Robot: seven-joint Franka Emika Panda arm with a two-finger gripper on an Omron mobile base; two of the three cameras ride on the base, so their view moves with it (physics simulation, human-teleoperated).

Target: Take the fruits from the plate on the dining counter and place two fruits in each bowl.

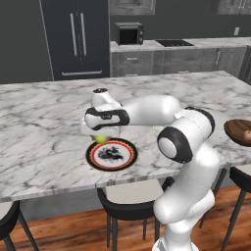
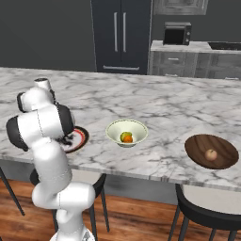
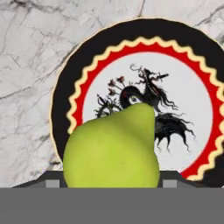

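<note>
Gripping a yellow-green pear-shaped fruit (image 3: 111,146), the end effector (image 1: 101,137) has its fingers clamped on either side of it, just above the plate (image 1: 128,157). In the hand view the fruit sits low centre with the plate's black rim, red scalloped ring and white centre with a dark figure behind it. Left base view shows the fruit as a small green ball at the plate's far-left rim, under the wrist; whether it touches the plate I cannot tell. Plate lies near the front edge of the marble bench (image 1: 44,122). To the arm's right, the cream bowl (image 2: 115,131) holds a green fruit (image 2: 124,136) and an orange fruit (image 2: 128,139), touching each other. Further right, the dark wooden bowl (image 2: 197,146) holds one tan fruit (image 2: 211,154). Both bowls stand on the same bench, well apart.
</note>
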